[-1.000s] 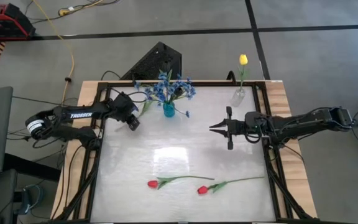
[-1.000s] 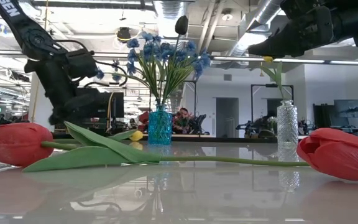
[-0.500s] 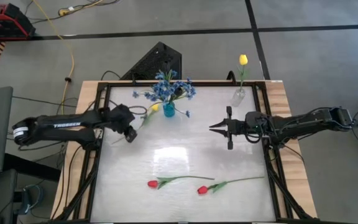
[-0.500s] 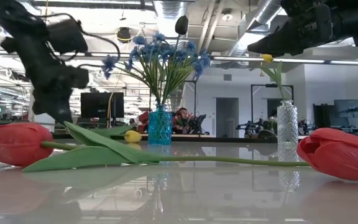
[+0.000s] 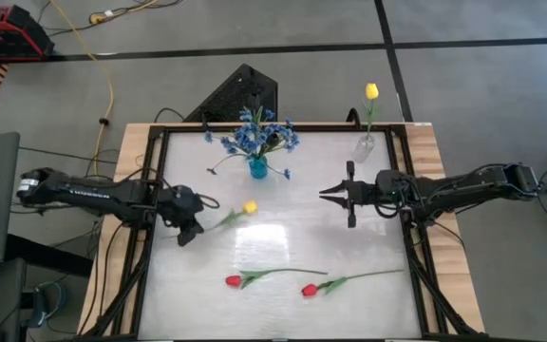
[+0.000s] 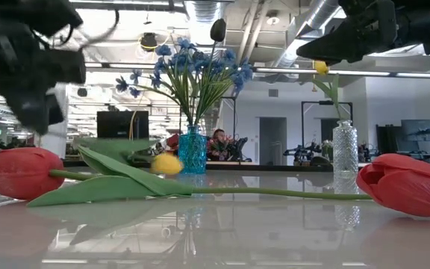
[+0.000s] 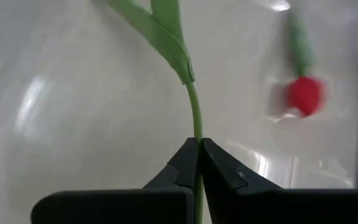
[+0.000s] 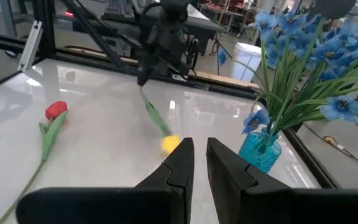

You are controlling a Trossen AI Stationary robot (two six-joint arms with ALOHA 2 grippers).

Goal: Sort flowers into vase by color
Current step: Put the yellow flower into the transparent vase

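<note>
Flowers are spread over the bench. One yellow tulip is pinched by its stem in the left gripper, whose fingers are closed tight on it; the bloom hangs over the bench's left half, between the left edge and the middle. Two red tulips lie flat near the front edge: one left of centre, the other just beside it to the right, their stems running toward the right edge. A blue spray stands in a teal vase near the back edge, left of centre. A second yellow tulip stands in a clear vase at the back right corner.

The right gripper hovers over the right half of the bench, pointing left, its fingers narrowly apart with nothing between them. It sits between the held tulip and the clear vase. The teal vase and its spray stand just behind the held tulip.

A second ago the left gripper was up near the back left, beside the teal vase, with the yellow bloom close against the spray. Since then the arm has swung toward the front along the left edge, carrying the tulip clear of the spray. The right arm, both vases and the red tulips have not shifted.
</note>
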